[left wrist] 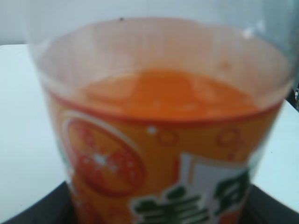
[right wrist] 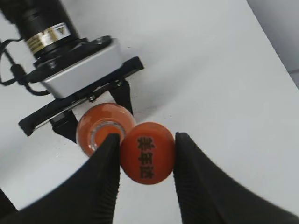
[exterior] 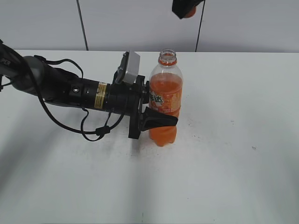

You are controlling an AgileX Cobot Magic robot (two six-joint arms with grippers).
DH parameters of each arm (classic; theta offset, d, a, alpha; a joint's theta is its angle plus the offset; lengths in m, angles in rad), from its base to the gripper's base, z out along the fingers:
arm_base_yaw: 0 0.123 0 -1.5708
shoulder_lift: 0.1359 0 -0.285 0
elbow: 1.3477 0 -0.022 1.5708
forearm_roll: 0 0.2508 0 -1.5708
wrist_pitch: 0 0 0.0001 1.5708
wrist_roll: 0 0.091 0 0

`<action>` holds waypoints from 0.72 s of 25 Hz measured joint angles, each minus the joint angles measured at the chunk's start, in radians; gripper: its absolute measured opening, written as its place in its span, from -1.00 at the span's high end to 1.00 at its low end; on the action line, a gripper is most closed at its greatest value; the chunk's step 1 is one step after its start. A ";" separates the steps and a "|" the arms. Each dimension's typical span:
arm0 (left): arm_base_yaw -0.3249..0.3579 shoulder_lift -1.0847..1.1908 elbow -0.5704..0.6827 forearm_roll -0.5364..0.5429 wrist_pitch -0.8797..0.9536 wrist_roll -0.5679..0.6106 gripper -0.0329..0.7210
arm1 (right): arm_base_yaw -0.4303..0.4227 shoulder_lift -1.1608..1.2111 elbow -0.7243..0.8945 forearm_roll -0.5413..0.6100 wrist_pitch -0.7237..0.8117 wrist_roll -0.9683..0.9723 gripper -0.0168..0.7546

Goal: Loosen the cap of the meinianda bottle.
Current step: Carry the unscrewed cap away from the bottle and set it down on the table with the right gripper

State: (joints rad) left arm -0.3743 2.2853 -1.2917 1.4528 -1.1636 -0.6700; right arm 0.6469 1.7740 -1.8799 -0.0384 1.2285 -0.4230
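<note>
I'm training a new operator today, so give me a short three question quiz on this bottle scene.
1. True or false: the cap is on the meinianda bottle.
2. Which gripper clamps the bottle's body?
A. left gripper
B. right gripper
3. Fill in: the bottle stands ____ on the table.

Key: 1 false, the right gripper holds it above the open neck; 2 A; 3 upright.

meinianda bottle (left wrist: 159,154) filling the view
</note>
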 joint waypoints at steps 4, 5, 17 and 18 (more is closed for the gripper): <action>0.000 0.000 0.000 0.000 0.000 0.000 -0.19 | -0.036 -0.038 0.043 -0.074 -0.003 0.239 0.26; 0.000 0.000 0.000 0.000 0.000 0.000 -0.19 | -0.056 -0.051 0.070 -0.075 -0.003 0.276 0.26; 0.000 0.000 0.000 0.000 0.000 0.000 -0.19 | -0.481 -0.335 0.710 -0.022 -0.220 0.493 0.26; 0.000 0.000 0.000 0.000 0.000 -0.001 -0.19 | -0.509 -0.347 0.767 -0.008 -0.261 0.494 0.26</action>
State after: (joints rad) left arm -0.3743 2.2853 -1.2917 1.4528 -1.1636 -0.6713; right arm 0.1379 1.4267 -1.1132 -0.0465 0.9679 0.0711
